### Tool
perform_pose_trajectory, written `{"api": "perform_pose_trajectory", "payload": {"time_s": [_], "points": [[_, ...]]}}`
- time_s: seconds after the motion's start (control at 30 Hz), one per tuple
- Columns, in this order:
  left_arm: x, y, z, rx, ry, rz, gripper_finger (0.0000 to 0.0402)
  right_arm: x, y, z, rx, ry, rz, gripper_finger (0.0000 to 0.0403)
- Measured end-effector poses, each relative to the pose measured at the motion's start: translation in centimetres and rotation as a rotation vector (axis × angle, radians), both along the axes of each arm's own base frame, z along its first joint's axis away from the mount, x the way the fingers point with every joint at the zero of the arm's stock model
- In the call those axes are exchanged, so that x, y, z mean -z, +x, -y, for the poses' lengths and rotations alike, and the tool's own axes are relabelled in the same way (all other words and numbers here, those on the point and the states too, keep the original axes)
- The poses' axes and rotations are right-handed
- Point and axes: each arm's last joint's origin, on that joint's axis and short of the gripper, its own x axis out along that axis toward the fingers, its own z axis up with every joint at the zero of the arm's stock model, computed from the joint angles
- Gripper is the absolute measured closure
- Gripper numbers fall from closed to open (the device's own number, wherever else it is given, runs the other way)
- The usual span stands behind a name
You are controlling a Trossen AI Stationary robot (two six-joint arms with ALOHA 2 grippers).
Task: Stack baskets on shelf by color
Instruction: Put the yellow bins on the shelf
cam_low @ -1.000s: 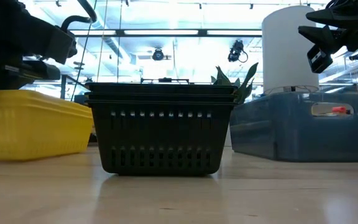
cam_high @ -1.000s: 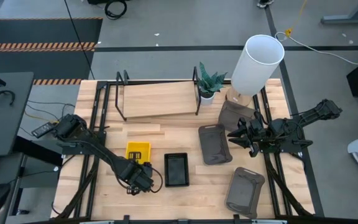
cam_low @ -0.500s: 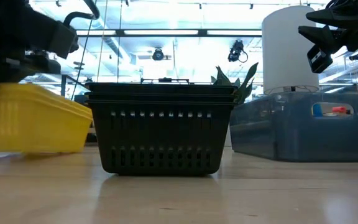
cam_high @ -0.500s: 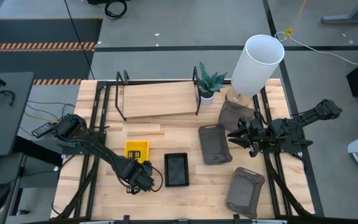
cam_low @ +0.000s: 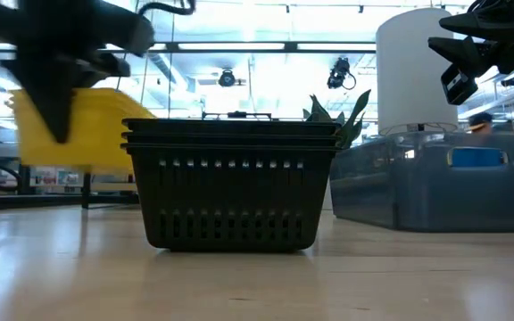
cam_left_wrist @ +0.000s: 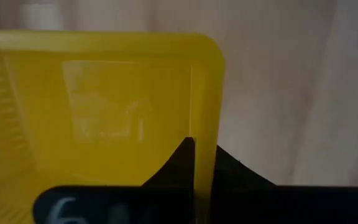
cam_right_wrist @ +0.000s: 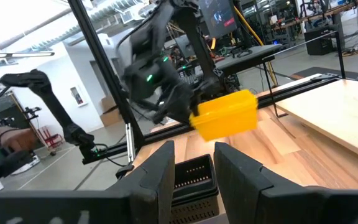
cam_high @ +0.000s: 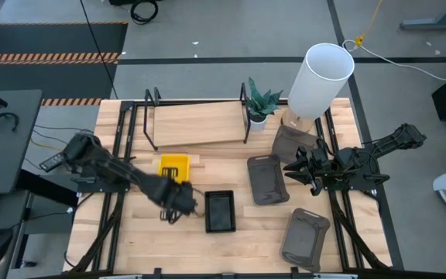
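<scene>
My left gripper (cam_high: 178,198) is shut on a yellow basket (cam_high: 174,165), which hangs above the table left of the black baskets (cam_high: 220,211). The low view shows it clear of the wood (cam_low: 96,125). The black baskets stand nested on the tabletop (cam_low: 230,183). Three dark grey baskets (cam_high: 268,180) (cam_high: 307,236) (cam_high: 293,143) lie on the table's right half. The shelf (cam_high: 196,124) stands at the far side. My right gripper (cam_high: 296,172) hovers open above the grey baskets, with nothing between its fingers (cam_right_wrist: 194,168). My left gripper pinches the rim of one of the yellow basket's walls (cam_left_wrist: 205,118), not far from a corner. One finger (cam_left_wrist: 180,163) is inside the basket and one (cam_left_wrist: 236,171) is outside. The fingers come from above, pointing steeply down. The basket is lifted clear of the table.
A white cylinder lamp shade (cam_high: 327,77) and a small potted plant (cam_high: 260,101) stand at the far right, beside the shelf's right end. Black metal rails run along both sides of the table. Bare wood lies in front of the black baskets.
My left gripper has risen and gone toward the table's far edge, staying shut on the yellow basket. The basket, which rested on the table a second ago, now hangs clear of it and nearer the shelf.
</scene>
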Motion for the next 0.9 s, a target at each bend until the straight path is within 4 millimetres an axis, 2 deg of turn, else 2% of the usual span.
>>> {"api": "perform_pose_trajectory", "payload": {"time_s": [0.27, 0.6, 0.9], "points": [[-1.5, -0.2, -4.2, -0.022, -0.023, 0.074, 0.0389, 0.0, 0.0, 0.0, 0.000, 0.000, 0.000, 0.0284], [0.2, -1.0, -9.4, -0.050, -0.020, 0.013, 0.0390, 0.0, 0.0, 0.0, -0.001, 0.000, 0.000, 0.0284], [0.5, -0.8, -13.4, -0.039, -0.009, 0.002, 0.0390, 0.0, 0.0, 0.0, 0.000, 0.000, 0.001, 0.0284]]}}
